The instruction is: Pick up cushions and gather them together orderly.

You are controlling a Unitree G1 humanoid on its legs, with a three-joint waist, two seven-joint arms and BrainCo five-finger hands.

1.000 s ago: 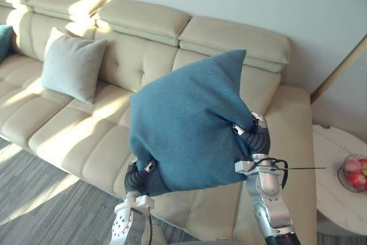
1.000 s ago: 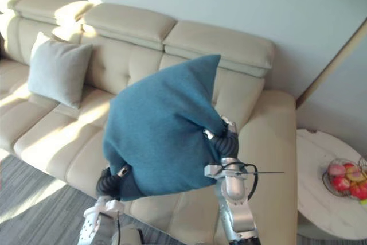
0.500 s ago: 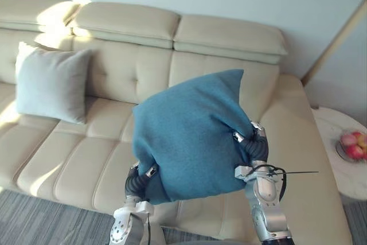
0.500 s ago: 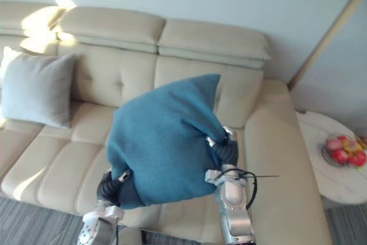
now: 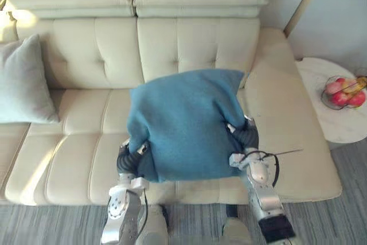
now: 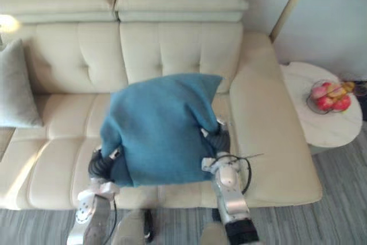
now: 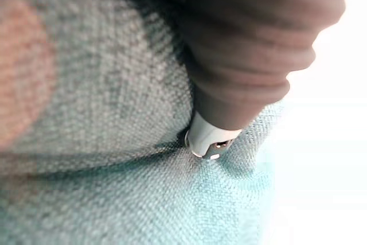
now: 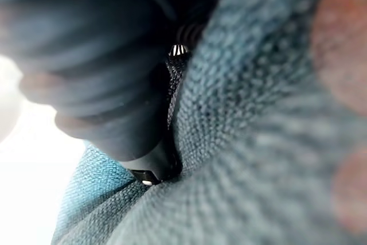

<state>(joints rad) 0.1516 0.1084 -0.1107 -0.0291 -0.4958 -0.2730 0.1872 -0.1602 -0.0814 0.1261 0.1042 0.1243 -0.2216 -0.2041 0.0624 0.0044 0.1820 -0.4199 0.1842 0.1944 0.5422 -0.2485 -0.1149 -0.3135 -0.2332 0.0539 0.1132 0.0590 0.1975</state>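
Teal cushion above sofa, weave clear in wrist views

The sofa seat lies free between the grey cushion at its left end and the broad right armrest. The blue cushion blocks the middle; a side table with a fruit bowl stands beyond the armrest.

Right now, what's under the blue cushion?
The cushion is held over the sofa seat, with the left hand and right hand at its lower corners. The seat patch right beneath it and the fingertips of both hands are covered.
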